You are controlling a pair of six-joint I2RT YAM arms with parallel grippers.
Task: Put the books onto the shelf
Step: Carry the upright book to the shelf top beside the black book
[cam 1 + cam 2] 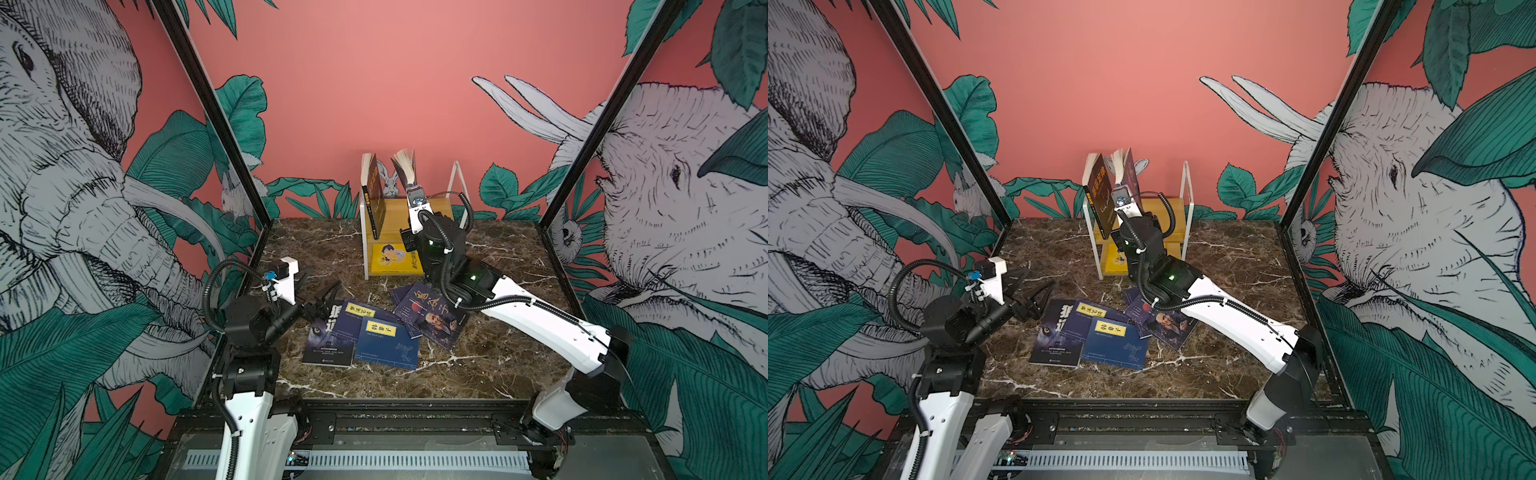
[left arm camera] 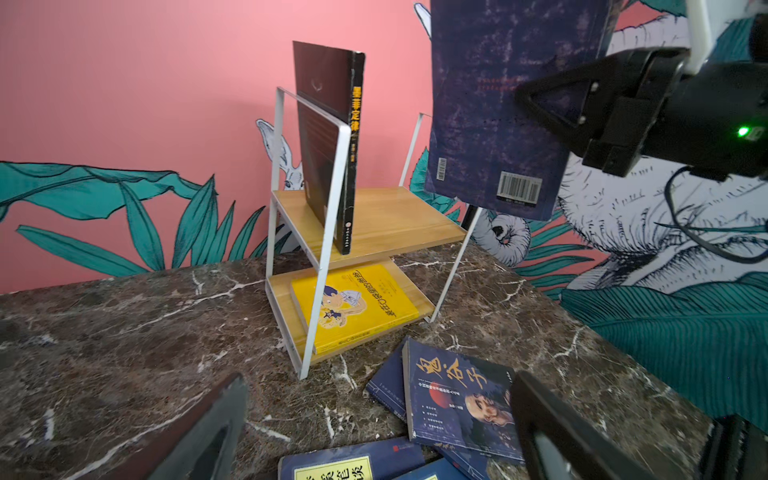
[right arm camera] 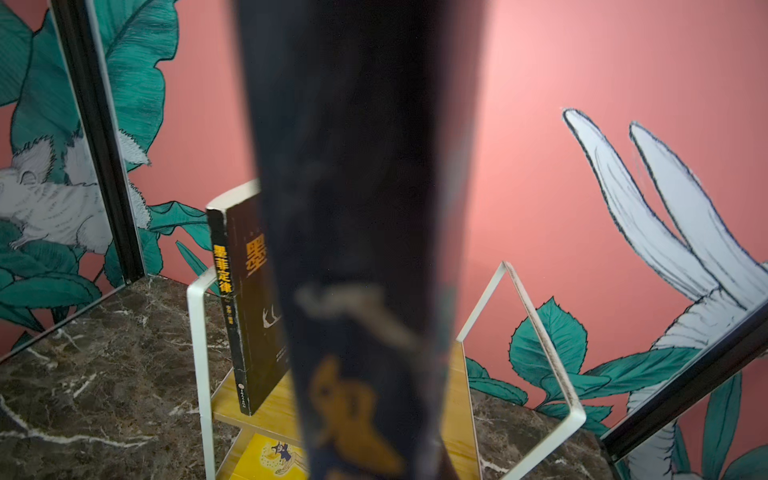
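- Table (image 1: 498,365): loose books (image 1: 386,332) lie overlapped near its middle, in front of the shelf (image 2: 386,224).
- Shelf: a brown book (image 2: 332,137) leans on the upper board and a yellow book (image 2: 353,303) lies flat below.
- Held book (image 2: 494,104): it hangs upright over the upper board, clamped in the right pincer (image 1: 413,189). Lowering it straight, clear of the white frame and the brown book, should stand it cleanly.
- Left pincer (image 1: 1032,286): gapes wide and empty beside the pile.
- Unclear: a blurred book blocks the middle of the right wrist view, and overlap hides the pile's count.

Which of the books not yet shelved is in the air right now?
The purple-blue paperback, clamped roughly upright in the right gripper over the shelf. The other paperbacks lie flat on the table.
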